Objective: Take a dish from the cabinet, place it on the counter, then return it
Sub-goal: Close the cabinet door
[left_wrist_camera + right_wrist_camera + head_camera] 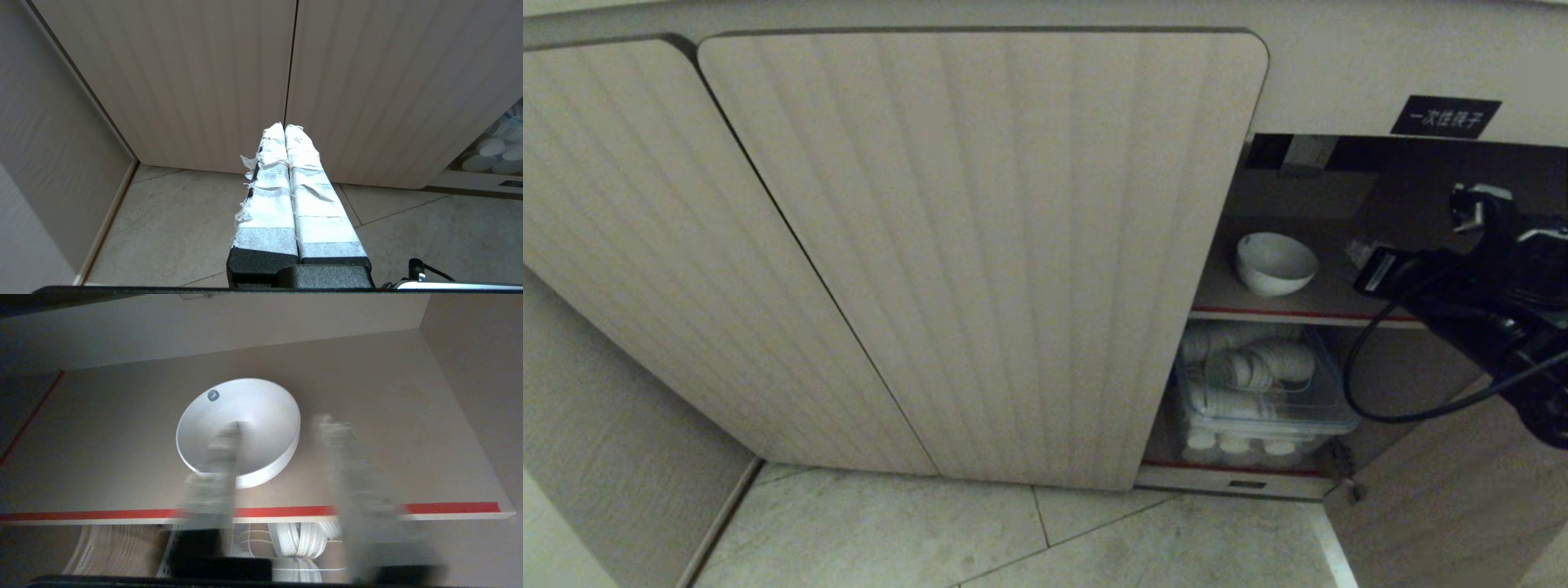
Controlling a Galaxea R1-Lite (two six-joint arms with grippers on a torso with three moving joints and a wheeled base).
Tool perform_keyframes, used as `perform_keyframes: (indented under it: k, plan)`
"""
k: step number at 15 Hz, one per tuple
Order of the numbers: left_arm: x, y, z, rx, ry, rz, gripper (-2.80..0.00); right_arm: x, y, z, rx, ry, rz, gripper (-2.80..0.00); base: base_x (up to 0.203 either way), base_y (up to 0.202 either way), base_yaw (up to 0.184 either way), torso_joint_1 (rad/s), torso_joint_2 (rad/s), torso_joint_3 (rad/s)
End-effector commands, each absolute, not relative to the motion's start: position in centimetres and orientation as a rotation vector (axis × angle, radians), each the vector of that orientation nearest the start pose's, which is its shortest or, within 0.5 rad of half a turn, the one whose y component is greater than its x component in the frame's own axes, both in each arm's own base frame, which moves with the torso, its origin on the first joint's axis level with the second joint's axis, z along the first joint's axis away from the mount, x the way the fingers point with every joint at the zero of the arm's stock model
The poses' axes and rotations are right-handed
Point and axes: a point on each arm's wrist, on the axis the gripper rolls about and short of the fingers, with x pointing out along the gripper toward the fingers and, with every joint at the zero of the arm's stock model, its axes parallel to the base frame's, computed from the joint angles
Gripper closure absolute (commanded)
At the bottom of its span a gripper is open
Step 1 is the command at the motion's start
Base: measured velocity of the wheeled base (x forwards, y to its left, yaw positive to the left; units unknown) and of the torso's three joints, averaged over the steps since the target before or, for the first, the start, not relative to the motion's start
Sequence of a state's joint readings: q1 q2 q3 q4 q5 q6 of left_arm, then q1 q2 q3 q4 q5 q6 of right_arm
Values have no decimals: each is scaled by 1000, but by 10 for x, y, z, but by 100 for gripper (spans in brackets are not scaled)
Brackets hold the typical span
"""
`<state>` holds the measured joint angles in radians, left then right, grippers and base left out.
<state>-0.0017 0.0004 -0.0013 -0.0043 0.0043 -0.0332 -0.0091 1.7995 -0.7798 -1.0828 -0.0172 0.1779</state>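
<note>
The dish [1276,263] sits on the cabinet's [980,245] red-edged shelf [1298,314], above ribbed cups [1258,367] in a clear box [1262,416], while the right gripper [282,457] closes in front of it, fingers still apart, and the left gripper [284,132], pressed together, faces shut doors.

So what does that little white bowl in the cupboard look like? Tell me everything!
The bowl is small, round and deep, plain white and glossy like ceramic, with a small grey mark inside near its rim. It looks empty and sits upright on the cabinet's upper, red-edged shelf, above a clear box of white cups. Only the shelf touches it; the right gripper is blurred in front of it, not gripping it.
</note>
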Motion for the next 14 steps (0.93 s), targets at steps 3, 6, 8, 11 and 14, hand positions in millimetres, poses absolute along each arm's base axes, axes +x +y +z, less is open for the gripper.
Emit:
perform_keyframes:
  k: [3,6,8,11,14]
  plan:
    - [-23,0,76,-34,-5,3,0,317,-3,191,179,-87,-17,0,0,0,0,0,0,0]
    - [-23,0,76,-34,-5,3,0,296,-1,186,137,-85,44,0,0,0,0,0,0,0]
    - [-23,0,76,-34,-5,3,0,285,1,187,131,-88,53,0,0,0,0,0,0,0]
    - [-23,0,76,-34,-5,3,0,270,2,183,65,-72,89,0,0,0,0,0,0,0]
    - [-23,0,76,-34,-6,3,0,259,3,182,61,-49,101,0,0,0,0,0,0,0]
